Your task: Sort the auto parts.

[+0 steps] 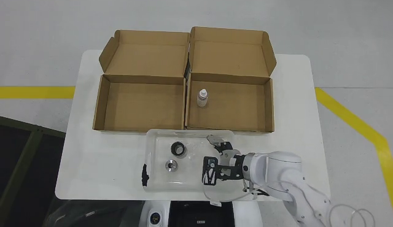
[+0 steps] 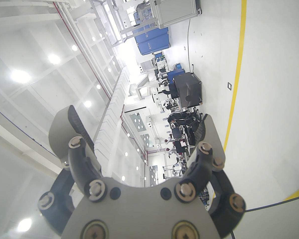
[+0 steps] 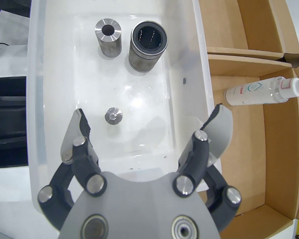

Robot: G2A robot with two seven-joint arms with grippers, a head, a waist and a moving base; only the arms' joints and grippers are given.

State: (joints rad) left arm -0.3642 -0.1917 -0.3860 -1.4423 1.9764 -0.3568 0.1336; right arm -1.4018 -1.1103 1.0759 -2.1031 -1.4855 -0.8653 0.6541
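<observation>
Fingers (image 3: 81,125) of the right gripper (image 3: 149,121) were spread wide over the right part of the clear tray (image 1: 150,165) and held nothing. The tray sat at the near edge of the white table (image 1: 86,159). A small steel pin (image 3: 113,115) stood on the tray floor between the fingertips, closer to the near one. Further left stood a steel cylinder (image 3: 108,37) with a bore, and just beyond it a black-rimmed bearing (image 3: 148,48). The left gripper (image 2: 138,115) also had its fingers spread, with nothing between them. Behind the tray lay two open cardboard boxes, the left box (image 1: 138,107) and the right box (image 1: 245,107). A white bottle (image 1: 202,97) was near the right box's left wall.
</observation>
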